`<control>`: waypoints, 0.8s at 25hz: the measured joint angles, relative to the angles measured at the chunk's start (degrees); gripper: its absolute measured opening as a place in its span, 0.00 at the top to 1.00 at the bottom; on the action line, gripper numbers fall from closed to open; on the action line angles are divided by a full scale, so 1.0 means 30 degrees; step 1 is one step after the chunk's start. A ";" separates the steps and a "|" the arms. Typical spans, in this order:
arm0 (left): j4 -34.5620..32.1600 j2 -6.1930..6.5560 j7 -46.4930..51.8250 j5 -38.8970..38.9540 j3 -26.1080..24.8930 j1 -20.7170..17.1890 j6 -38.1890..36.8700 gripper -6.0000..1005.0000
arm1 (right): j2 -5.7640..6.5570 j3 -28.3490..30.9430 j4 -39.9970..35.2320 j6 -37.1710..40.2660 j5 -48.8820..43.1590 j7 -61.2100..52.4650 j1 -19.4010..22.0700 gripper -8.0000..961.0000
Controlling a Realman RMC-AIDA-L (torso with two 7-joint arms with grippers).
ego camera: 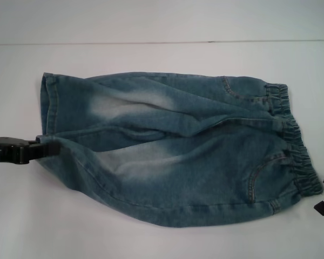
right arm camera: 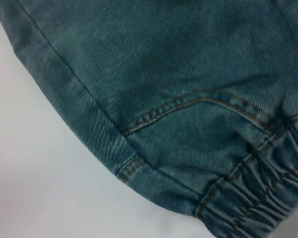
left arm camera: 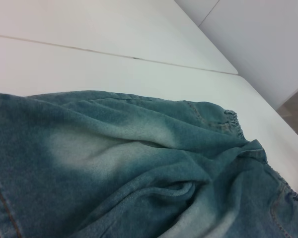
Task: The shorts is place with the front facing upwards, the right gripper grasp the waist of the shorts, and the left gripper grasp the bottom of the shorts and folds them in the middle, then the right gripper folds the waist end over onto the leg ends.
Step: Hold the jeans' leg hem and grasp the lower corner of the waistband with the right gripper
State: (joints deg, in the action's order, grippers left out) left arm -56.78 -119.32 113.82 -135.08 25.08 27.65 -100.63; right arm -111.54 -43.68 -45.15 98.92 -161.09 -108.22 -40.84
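pinching leg ends (ego camera: pixel 49 141), left end effector (ego camera: pixel 43 148)

Blue-green denim shorts (ego camera: pixel 173 151) spread across white tabletop, front up, pale faded patches on both legs. Gathered elastic waist (ego camera: pixel 294 143) at robot's right, straight-hemmed leg ends (ego camera: pixel 49 116) at left. Rumpled along the middle.

Head camera looks down from above on the whole denim shorts (ego camera: pixel 173 148) on a white table (ego camera: pixel 151 237). Left wrist camera looks low across the fabric; right wrist camera sits close over the elastic waistband (right arm camera: pixel 258 198).
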 joint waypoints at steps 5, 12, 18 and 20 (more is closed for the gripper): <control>0.0192 -0.0007 -0.0015 0.0000 0.0100 0.0006 0.0000 0.94 | -0.0041 -0.0001 0.0804 -0.0472 0.0007 0.0101 -0.0177 0.02; 0.0192 -0.0013 -0.0078 -0.0001 0.0107 -0.0037 -0.0002 0.94 | -0.0022 0.0070 0.1133 -0.0768 0.0115 0.0242 -0.0216 0.02; 0.0651 0.0046 -0.0150 -0.0002 0.0069 -0.0103 -0.0003 0.93 | 0.0034 0.0217 0.1116 -0.0560 0.0728 0.0492 -0.0244 0.02; 0.0727 0.0088 -0.0154 -0.0002 0.0079 -0.0106 0.0047 0.93 | 0.0072 0.0226 0.1052 -0.0437 0.0873 0.0510 -0.0246 0.02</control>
State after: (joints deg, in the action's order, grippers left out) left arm -54.60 -119.05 113.36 -135.09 25.32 27.33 -100.49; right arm -111.32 -43.00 -42.00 97.61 -158.48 -106.69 -41.58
